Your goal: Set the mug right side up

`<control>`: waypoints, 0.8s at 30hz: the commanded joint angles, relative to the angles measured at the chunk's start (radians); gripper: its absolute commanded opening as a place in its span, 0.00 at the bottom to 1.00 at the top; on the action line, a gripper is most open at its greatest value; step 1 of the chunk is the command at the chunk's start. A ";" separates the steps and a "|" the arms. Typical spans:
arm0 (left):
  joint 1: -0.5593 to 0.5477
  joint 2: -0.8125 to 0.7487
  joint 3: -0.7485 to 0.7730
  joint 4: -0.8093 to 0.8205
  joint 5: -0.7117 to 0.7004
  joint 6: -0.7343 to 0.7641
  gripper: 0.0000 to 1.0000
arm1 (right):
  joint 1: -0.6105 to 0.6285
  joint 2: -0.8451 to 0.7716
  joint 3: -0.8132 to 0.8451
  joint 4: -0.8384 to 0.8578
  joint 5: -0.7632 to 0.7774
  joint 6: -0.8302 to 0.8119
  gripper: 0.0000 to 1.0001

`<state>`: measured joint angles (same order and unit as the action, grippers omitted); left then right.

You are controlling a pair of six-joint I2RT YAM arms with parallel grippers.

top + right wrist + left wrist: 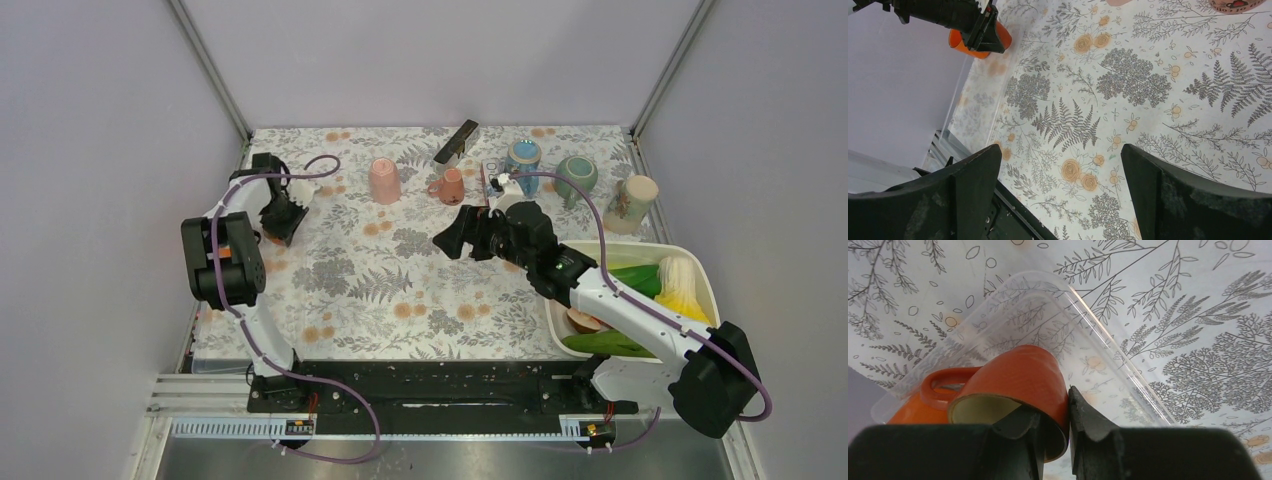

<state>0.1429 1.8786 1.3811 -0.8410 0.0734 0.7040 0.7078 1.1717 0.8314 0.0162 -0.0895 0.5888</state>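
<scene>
We see a clear tray (1083,305) lying flat just past the left tool (1050,407), under and behind the thing it holds. The tray sits on the surface (400,290), which has a cloth with leaves and flowers on it.

Far off to this tool's side, along the back edge, stand a pink cup (385,181) turned mouth down, a small red-pink mug (450,187), a black bar (456,141), a blue mug (523,157), a green mug (577,174) and a tan cup (632,203). All of them are well apart from the left tool.

The right tool (1058,165) hangs over the middle of the surface, with its fingers spread wide and nothing between them. Behind it, by its arm, is a white bin (700,275) with green vegetables inside.

The left tool is close to the side wall (100,200) and to the edge of the surface on that side. Between the two tools lies a wide stretch of open cloth.

The orange mug (1013,385) is right at the left tool, over the tray. It is orange outside and pale cream inside. It is tipped on its side, with its mouth toward the tool and its handle loop off to one side. The left tool pinches the mug's wall at the rim, with one finger at the mouth and one outside. There is an orange lump below the handle, and we cannot tell if it is part of the mug.
</scene>
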 commanded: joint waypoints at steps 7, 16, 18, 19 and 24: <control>0.032 0.076 0.067 0.027 0.003 0.052 0.04 | -0.004 0.012 0.036 -0.010 0.020 -0.045 1.00; 0.032 0.003 0.030 0.061 0.041 0.064 0.57 | -0.003 0.163 0.233 -0.230 0.140 -0.308 1.00; 0.032 -0.039 0.029 0.050 0.072 0.057 0.61 | -0.008 0.250 0.368 -0.349 0.242 -0.393 1.00; 0.032 -0.060 0.032 0.041 0.090 0.054 0.63 | -0.011 0.302 0.426 -0.385 0.296 -0.437 0.99; 0.032 -0.159 0.047 -0.017 0.183 0.042 0.83 | -0.065 0.611 0.777 -0.578 0.166 -0.778 0.99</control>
<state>0.1696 1.8420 1.4010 -0.8227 0.1421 0.7525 0.6937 1.6035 1.3724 -0.3515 0.1196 0.1345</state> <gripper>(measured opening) 0.752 0.993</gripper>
